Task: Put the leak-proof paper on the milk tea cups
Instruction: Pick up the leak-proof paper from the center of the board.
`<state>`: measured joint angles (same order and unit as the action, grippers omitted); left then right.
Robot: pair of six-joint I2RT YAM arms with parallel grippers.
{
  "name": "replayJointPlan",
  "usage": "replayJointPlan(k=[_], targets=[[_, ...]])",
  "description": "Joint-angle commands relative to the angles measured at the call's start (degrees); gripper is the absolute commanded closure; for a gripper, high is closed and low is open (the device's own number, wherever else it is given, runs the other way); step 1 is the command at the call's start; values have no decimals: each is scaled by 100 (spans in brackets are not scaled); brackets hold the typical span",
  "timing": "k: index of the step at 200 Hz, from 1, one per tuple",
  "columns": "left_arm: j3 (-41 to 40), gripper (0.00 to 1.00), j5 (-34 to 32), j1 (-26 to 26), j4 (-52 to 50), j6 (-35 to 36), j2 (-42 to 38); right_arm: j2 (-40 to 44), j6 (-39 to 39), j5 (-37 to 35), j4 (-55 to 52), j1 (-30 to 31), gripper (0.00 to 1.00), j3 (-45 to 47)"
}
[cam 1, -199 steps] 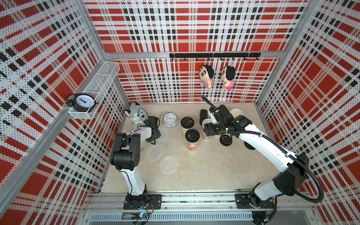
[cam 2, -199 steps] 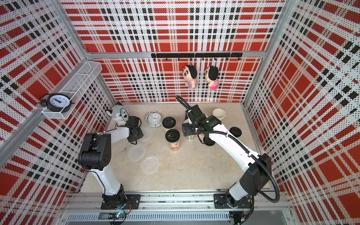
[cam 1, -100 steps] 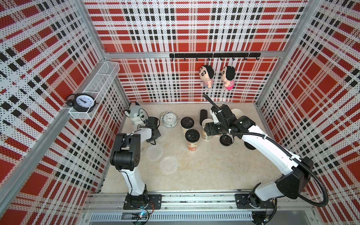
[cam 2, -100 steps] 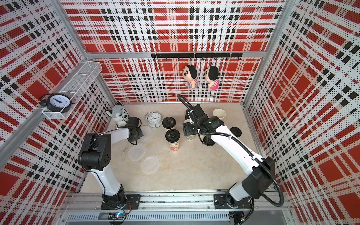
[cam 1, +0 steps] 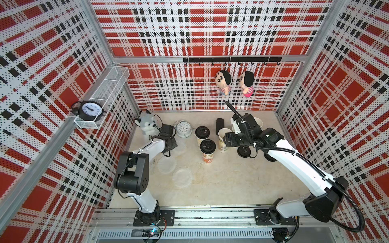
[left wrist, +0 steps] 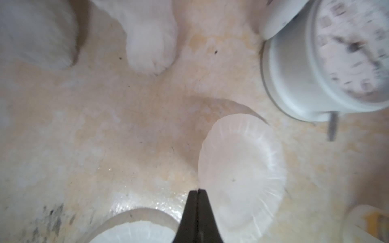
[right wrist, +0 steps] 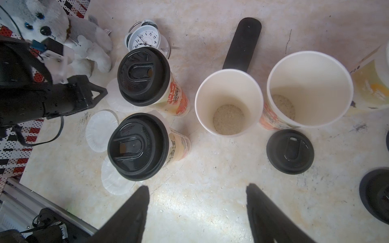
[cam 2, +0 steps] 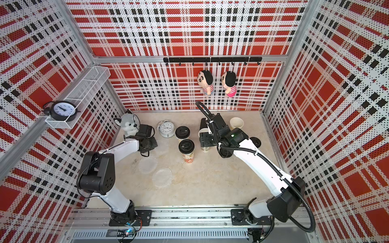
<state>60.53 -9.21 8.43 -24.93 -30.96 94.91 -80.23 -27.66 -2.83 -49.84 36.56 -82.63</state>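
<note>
front edge: aluminium rail [cam 1: 210, 216] carries both arm bases
then a wide bare strip of desk [cam 1: 221, 189], beige, mottled, scuffed; the most open room is here and centre-right
left of centre: one sheet of leak-proof paper [cam 1: 167, 165] lies flat, second sheet [cam 1: 182, 177] just beside it; both thin, translucent, round, crimped rims
left jaws: together, pinched on the rim of a third sheet [left wrist: 242, 168]; that sheet is tilted up off the desk, with a shadow past its far edge, and sits near the white alarm clock [cam 1: 183, 129]
milk tea cups, middle of desk: near lidded cup [cam 1: 207, 146] and far lidded cup [cam 1: 202, 132] stand close together, tall paper, orange/red print, black plastic lids seated
right jaws: apart, holding nothing, up above the desk right by an open cup [right wrist: 229, 105]
second open cup [right wrist: 309, 88] stands just beside that one, both white inside; another open cup [cam 2: 236, 123] stands farther back right
loose black lid [right wrist: 290, 151] lies flat by the second open cup, another loose lid [right wrist: 376, 195] off towards the right wall; tight there
back row: black cylinder [cam 1: 219, 126], husky plush [cam 1: 146, 125] in the far left corner
walls: perforated plaid panels, red/white/black; wire shelf [cam 1: 109, 88] with a black clock [cam 1: 89, 109] on the left wall; hook rail [cam 1: 231, 60] on the back wall with two dolls [cam 1: 223, 82]
</note>
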Motion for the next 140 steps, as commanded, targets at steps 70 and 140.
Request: replayJointPlan(k=[70,140], targets=[[1188,100,129,526,-1049,542,-1560,-37,-160,840,561,-201,24,-31],[3260,100,-81,2282,-2114,723,-1354,586,-126,837,449,-826,24,64]])
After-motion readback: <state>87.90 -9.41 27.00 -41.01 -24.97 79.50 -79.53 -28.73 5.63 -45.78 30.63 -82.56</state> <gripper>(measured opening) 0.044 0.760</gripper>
